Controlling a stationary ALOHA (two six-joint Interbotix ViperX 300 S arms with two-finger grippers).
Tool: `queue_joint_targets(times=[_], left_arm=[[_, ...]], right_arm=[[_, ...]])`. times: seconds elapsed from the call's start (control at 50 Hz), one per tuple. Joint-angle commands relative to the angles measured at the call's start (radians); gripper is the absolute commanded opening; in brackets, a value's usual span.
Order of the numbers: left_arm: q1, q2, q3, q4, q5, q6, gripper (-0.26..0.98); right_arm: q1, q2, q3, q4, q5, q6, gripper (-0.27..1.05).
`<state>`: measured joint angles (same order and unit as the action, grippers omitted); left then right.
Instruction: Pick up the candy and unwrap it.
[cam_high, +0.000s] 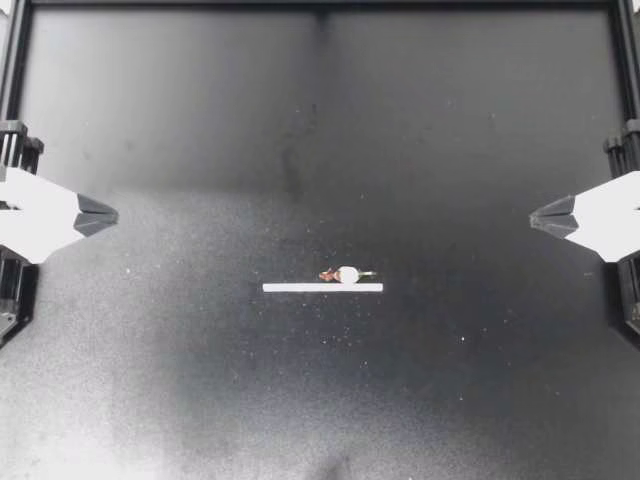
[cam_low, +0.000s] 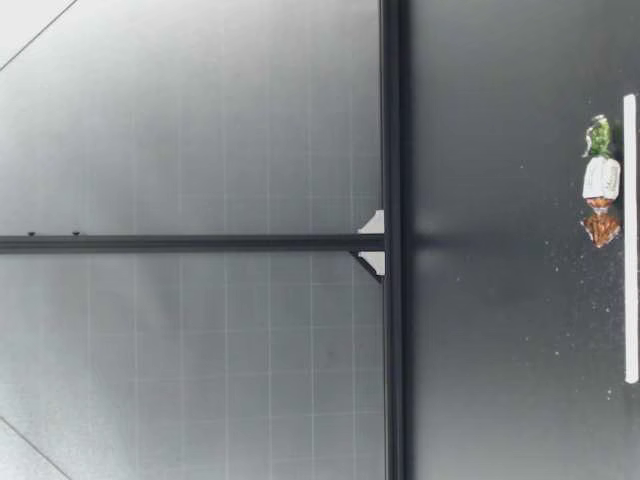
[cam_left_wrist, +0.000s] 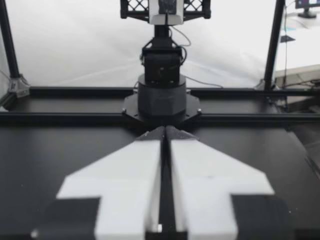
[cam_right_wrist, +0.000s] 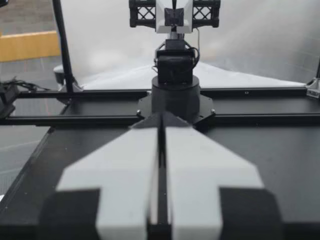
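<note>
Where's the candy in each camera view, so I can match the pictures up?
Top view: the candy lies near the middle of the picture, just beside the white strip.
Low view: the candy lies just behind the white strip, farther from that camera.
Left wrist view: not in it.
Right wrist view: not in it.
Shared landmark: the white strip, seen in the top and low views only.

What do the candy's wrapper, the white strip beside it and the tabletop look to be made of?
The candy looks wrapped in thin crinkly film, ends twisted, one green, one brown. The white strip: flat, matte, likely tape. The tabletop: black, matte, speckled; material unclear.
</note>
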<state>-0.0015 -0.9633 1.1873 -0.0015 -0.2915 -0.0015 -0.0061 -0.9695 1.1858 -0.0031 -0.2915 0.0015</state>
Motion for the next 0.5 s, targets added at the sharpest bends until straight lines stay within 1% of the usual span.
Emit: queue_joint_targets(times=[0.0, 0.08, 0.18, 0.42, 0.48], left_arm=[[-0.005, 0.011, -0.014, -0.002, -0.017, 0.008, -0.10], [-0.005, 0.011, -0.012, 0.000, -0.023, 0.008, -0.13], [-0.005, 0.015, -0.006, -0.002, -0.032, 0.009, -0.13], [-0.005, 0.046, 0.003, 0.000, -0.057, 0.008, -0.13], [-0.005, 0.057, 0.005, 0.000, -0.063, 0.008, -0.13]], right_arm=[[-0.002, 0.014, -0.025, 0.002, -0.008, 0.000, -0.11], [-0.003, 0.031, -0.032, 0.003, -0.006, 0.005, -0.13], [-0.012, 0.100, -0.064, 0.023, 0.012, 0.026, -0.13], [-0.083, 0.394, -0.235, 0.031, 0.265, 0.055, -0.13], [-0.091, 0.453, -0.265, 0.031, 0.302, 0.054, -0.13]])
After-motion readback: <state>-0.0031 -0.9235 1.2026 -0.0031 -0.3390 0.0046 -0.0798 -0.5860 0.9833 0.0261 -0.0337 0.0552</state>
